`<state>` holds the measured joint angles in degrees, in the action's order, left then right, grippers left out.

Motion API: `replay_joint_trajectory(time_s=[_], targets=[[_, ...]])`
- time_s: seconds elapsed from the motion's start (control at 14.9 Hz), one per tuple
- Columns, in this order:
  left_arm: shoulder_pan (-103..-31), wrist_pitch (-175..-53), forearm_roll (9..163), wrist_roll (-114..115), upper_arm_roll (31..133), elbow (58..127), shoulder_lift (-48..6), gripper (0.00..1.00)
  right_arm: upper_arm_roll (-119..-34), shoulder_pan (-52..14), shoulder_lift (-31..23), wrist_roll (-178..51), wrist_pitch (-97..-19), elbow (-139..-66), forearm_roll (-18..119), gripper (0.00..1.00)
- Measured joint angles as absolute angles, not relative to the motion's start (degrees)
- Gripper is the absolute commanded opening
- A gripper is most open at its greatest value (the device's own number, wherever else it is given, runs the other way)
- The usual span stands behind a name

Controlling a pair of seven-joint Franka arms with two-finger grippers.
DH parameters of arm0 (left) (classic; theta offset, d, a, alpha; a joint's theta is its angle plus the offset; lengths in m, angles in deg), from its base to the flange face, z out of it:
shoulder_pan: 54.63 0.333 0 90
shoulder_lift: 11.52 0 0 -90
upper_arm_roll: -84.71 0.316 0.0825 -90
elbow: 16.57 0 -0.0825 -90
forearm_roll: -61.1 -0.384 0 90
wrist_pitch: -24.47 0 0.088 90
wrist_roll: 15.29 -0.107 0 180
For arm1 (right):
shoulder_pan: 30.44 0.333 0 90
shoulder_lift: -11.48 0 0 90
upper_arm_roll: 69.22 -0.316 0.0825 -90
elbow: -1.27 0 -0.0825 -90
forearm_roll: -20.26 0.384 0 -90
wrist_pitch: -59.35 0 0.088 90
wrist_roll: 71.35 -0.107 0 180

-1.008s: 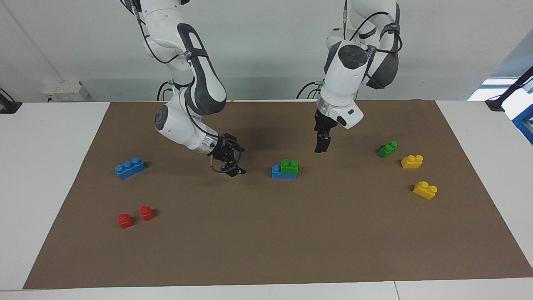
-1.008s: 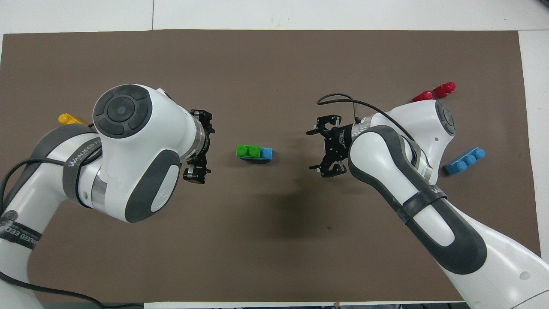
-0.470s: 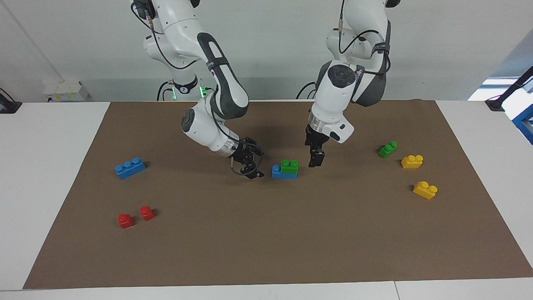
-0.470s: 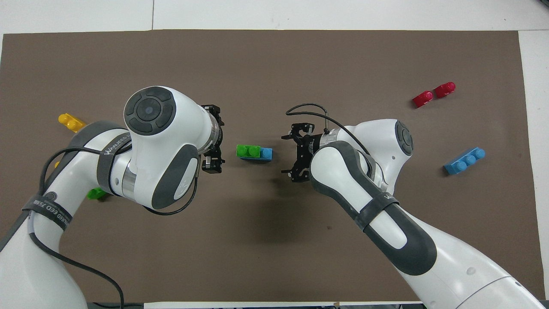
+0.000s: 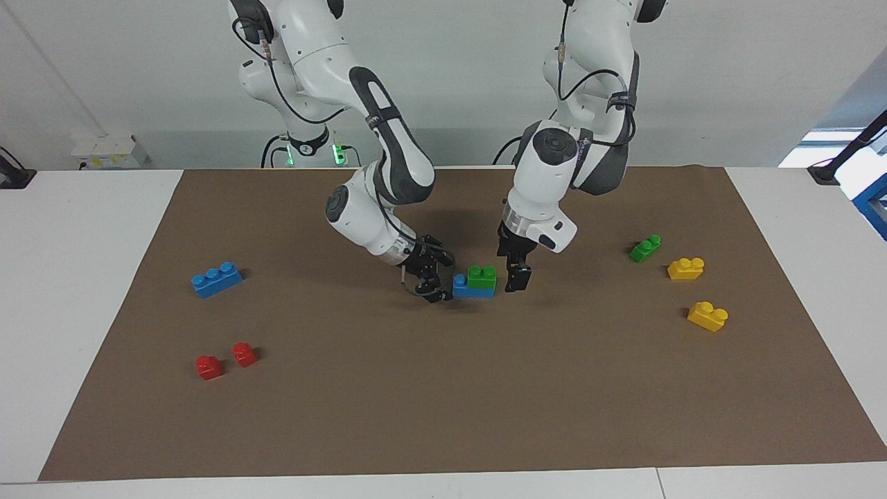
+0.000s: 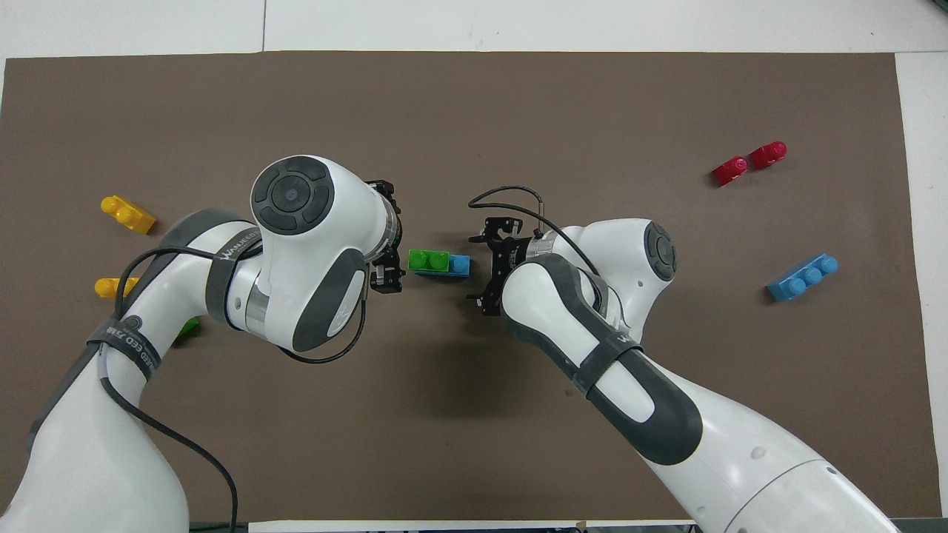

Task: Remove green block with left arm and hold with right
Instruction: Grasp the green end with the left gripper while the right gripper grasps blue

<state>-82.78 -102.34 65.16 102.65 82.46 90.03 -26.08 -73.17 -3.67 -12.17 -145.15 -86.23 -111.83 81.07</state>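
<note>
The slimmer dark green block (image 5: 645,247) lies nearest the robots, toward the left arm's end of the table (image 5: 443,416), with a yellow brick (image 5: 685,267) just beside it and a little farther out.

At the middle of the brown mat (image 5: 443,388) the green block (image 5: 481,276) sits on top of a blue base brick (image 5: 473,286), covering the part of it toward the left arm's end; one blue stud stays bare at the end toward the right arm. The left gripper (image 5: 517,276) hangs well above the table, just to the side of the green block (not touching it), pointing down, and how wide its jaws stand cannot be told. In the overhead view the left gripper (image 6: 386,260) shows only partly from under the arm's wrist. The right gripper (image 5: 434,276) comes in tilted at the bare blue end of the stack, with its jaws spread wide in the overhead view, where the right gripper (image 6: 485,268) has one finger on either side of the brick's line but grips nothing.

A three-stud blue brick (image 5: 216,278) lies toward the right arm's end, about as far out as the stack. Farther out come a second yellow brick (image 5: 707,316) and, farthest, two small red pieces (image 5: 226,360) side by side.
</note>
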Motion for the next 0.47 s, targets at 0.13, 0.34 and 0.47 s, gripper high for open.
replay_joint_trajectory(time_s=[0.13, 0.34, 0.47], targets=[[-83.61, -102.32, 64.78, 103.40, 82.42, 89.90, -27.20, 1.00, -73.17, -3.16, -12.69, -145.15, -86.49, -111.11, 81.54, 0.99], [-84.94, -101.11, 64.72, 104.24, 82.39, 89.89, -27.93, 1.00, -73.18, -2.73, -13.32, -145.09, -88.31, -110.76, 81.90, 0.99], [-85.73, -101.29, 64.67, 106.33, 82.42, 89.89, -27.98, 1.00, -73.19, -2.17, -13.83, -144.85, -89.36, -110.62, 82.81, 0.99]])
